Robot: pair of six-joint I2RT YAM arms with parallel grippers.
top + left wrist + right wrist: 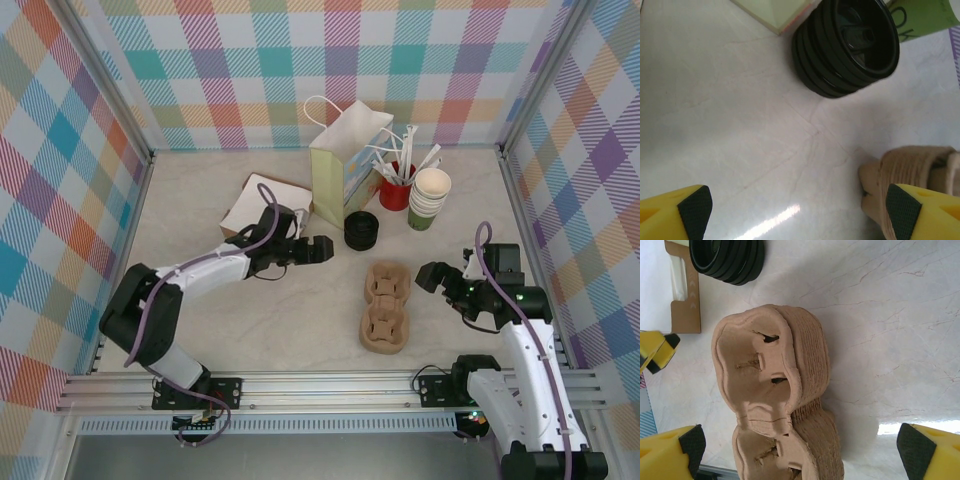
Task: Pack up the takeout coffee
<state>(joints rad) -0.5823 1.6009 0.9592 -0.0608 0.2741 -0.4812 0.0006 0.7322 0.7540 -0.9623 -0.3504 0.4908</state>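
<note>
Overhead view of a pale marbled bench (250,330) inside checked walls. The takeout coffee (428,200), an olive-green paper cup with a cream inside, is standing at the back right, touching the red cup of straws (397,193). It may be topping a short stack, though the view is too small to be sure.

The brown cup carrier (385,305) is lying mid-bench with both holes empty, so packing is not yet begun. The cup is waiting to be lifted and seated in a hole.

The left gripper (318,250) is hovering just left of a stack of black lids (361,230), jaws standing wide apart, holding nothing. The right gripper (440,278) is hanging just right of the carrier, jaws equally wide and empty.

A pale paper bag (348,165) is standing behind the lids, its inside hidden. In the right wrist view the frame is cutting off the carrier's near end.
</note>
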